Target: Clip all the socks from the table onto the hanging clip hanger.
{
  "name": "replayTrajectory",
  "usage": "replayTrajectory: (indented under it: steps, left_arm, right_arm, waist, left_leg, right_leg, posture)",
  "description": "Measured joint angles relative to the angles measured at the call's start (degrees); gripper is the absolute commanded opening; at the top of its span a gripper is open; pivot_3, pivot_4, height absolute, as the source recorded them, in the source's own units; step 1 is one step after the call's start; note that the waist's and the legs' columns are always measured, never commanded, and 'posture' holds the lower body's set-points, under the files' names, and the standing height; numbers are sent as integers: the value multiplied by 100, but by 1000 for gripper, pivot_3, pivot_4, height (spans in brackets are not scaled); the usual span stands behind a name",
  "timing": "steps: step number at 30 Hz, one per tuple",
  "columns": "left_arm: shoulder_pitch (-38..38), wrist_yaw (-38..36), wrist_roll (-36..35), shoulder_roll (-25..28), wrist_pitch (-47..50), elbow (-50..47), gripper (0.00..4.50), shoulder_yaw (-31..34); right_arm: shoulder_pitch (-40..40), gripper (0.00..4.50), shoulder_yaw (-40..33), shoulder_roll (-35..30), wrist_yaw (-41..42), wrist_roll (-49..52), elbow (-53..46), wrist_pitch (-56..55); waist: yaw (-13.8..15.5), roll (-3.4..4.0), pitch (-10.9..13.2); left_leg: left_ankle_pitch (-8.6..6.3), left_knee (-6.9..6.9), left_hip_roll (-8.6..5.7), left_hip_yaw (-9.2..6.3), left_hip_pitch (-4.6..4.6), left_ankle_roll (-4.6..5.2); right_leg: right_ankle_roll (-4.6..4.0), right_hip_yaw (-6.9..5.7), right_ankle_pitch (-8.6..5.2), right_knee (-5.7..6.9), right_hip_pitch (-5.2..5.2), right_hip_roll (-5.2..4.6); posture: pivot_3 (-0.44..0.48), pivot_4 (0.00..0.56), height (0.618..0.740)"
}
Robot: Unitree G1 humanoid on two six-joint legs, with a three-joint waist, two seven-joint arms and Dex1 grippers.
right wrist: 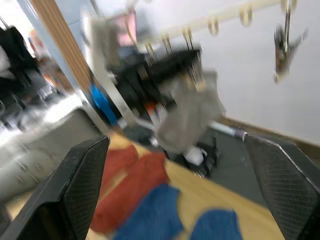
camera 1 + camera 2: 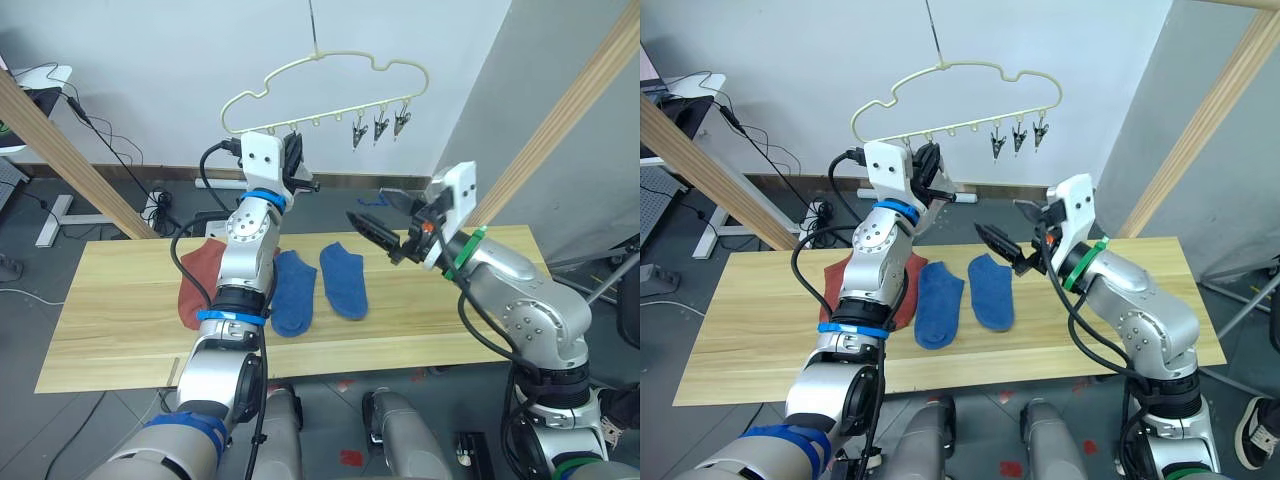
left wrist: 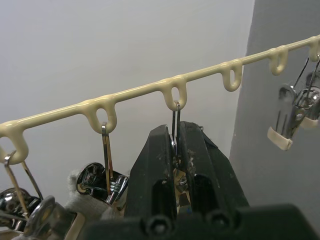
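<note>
On the table (image 2: 120,320) four socks lie unclipped: two blue socks (image 2: 343,279) side by side near the middle and two rust-red socks (image 2: 197,283) to their left, partly behind the left arm; a light grey sock (image 1: 192,112) hangs by the clip hanger (image 2: 330,95) at its left end, seen in the right wrist view, though whether a clip has it fast I cannot tell, and I cannot find the second grey one; so by my judgement most of the work is left; three clips (image 2: 380,125) hang bare at the hanger's right end; the left gripper (image 3: 176,150) is raised to the hanger's lower bar, its fingers pressed together on a metal clip (image 3: 176,125) hanging from a loop; the right gripper (image 2: 385,225) is held out above the table about as high as the left one, its fingers spread apart and holding nothing, pointing toward the left arm
</note>
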Motion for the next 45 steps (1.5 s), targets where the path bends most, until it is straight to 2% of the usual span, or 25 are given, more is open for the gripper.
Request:
replayTrajectory:
  steps: [3, 6, 14, 20, 23, 29, 33, 34, 38, 45]
  left_arm:
    - [95, -396, -542, 164, 1027, -576, 14, 87]
    - [107, -641, -1066, 430, 2046, -1026, 14, 249]
    - [267, -794, -1889, 1032, 3632, -1856, 14, 665]
    - [439, -826, -2095, 1112, 4036, -2251, 14, 698]
    - [522, -787, -2167, 1112, 4155, -2364, 0, 702]
    - [566, -763, -2388, 1108, 4447, -2477, 0, 760]
    - [555, -709, -2766, 1058, 4819, -2476, 0, 983]
    - [526, -649, -2920, 1010, 4958, -2443, 0, 1094]
    - [432, -362, -3776, 871, 5704, -2213, 0, 1730]
    - [240, 322, -4722, 781, 6469, -1901, 0, 2328]
  right_arm:
    - [-69, 4500, 738, 151, 100, -888, 1549, -552]
    - [-289, 4500, 1159, 517, 332, -1478, 2881, -1262]
    - [-1365, 4500, 1332, 1407, 533, -2512, 5871, -2868]
    - [-1832, 4500, 1313, 1712, 509, -2999, 7196, -3467]
    - [-1880, 3893, 1201, 1762, 548, -3123, 7460, -3589]
    - [-1548, 1756, 1043, 1531, 811, -3153, 7083, -3600]
    - [-1059, 265, 941, 1291, 977, -3168, 6420, -3523]
    - [-895, 53, 901, 1221, 1026, -3159, 6144, -3453]
    - [-100, 53, 757, 957, 1114, -3057, 4626, -2812]
    - [143, 53, 501, 689, 1070, -2845, 1725, -1537]
  waist:
    - [-65, 0, 0]
    - [-97, 1, 0]
    - [-34, 0, 0]
    - [64, 0, -2]
    - [63, 0, -2]
    - [63, -1, -5]
    - [68, -1, -5]
    - [71, -1, -5]
    - [64, 0, -4]
    - [18, -1, -5]
  left_leg:
    - [8, 4, 1, 2, 1, 10]
    - [10, 6, 5, 1, 2, 11]
    - [9, 2, 5, -3, 0, 10]
    - [9, 2, 4, -2, 12, 9]
    - [8, -2, 4, -4, 61, 8]
    - [8, 2, 3, -4, 68, 8]
    - [8, 0, 4, -5, 68, 8]
    - [8, 0, 3, -5, 67, 8]
    - [8, 0, 3, -5, 62, 8]
    - [8, -1, 6, -10, 66, 7]
  right_leg:
    - [7, 4, 4, 3, -2, 2]
    - [6, 7, 7, 5, -2, 7]
    - [-6, 2, 16, 3, -2, 2]
    - [-6, 1, 17, 4, 8, -1]
    - [-6, 0, 16, 1, 54, -1]
    - [-4, 2, 15, 1, 63, 0]
    - [-4, 2, 15, 0, 64, 0]
    - [-4, 2, 15, -1, 64, -1]
    - [11, 3, 7, 0, 58, -2]
    - [21, 1, 1, -1, 59, 3]
  posture:
    - [-56, 263, 740]
    - [-35, 261, 740]
    - [23, 256, 740]
    - [35, 250, 740]
    - [35, 250, 740]
    - [35, 250, 740]
    - [35, 250, 740]
    - [35, 250, 740]
    - [5, 258, 740]
    - [-18, 266, 740]
